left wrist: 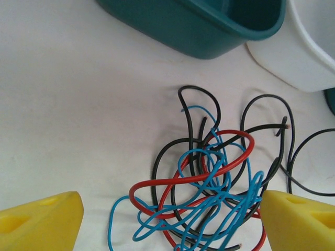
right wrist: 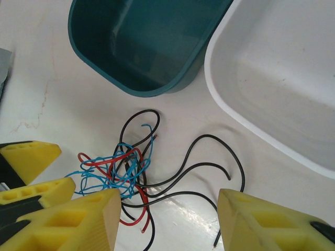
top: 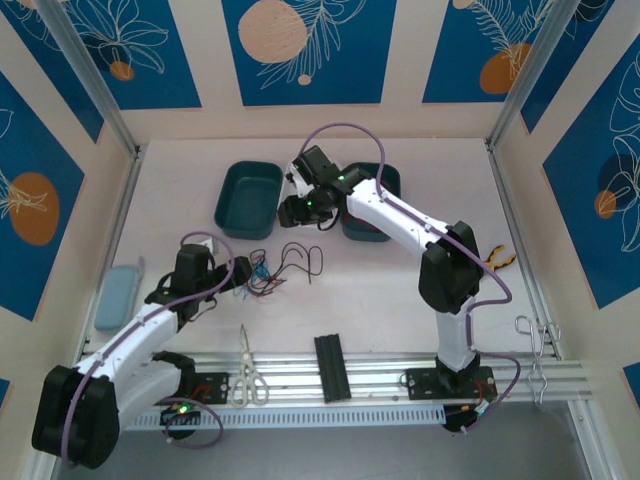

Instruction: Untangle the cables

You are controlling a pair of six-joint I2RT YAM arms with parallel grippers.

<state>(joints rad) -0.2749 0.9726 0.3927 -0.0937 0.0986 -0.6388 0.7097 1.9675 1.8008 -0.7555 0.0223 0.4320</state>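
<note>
Left end effector (left wrist: 170,222) straddles the cables (left wrist: 209,183), jaws apart, nothing clamped.
The red, blue and black tangle lies on the desk (left wrist: 78,104) between its fingers and just ahead of them, with the teal tray (left wrist: 209,26) farther ahead. Right end effector (right wrist: 167,219) hovers with jaws apart, loose black strands (right wrist: 201,165) ahead of its fingers, none held. Judgement: pinch one strand only, e.g. the red loop (left wrist: 178,180) toward the left finger. Draw it slowly outward while the right pins a black strand; grabbing the blue core would likely tighten things.
</note>
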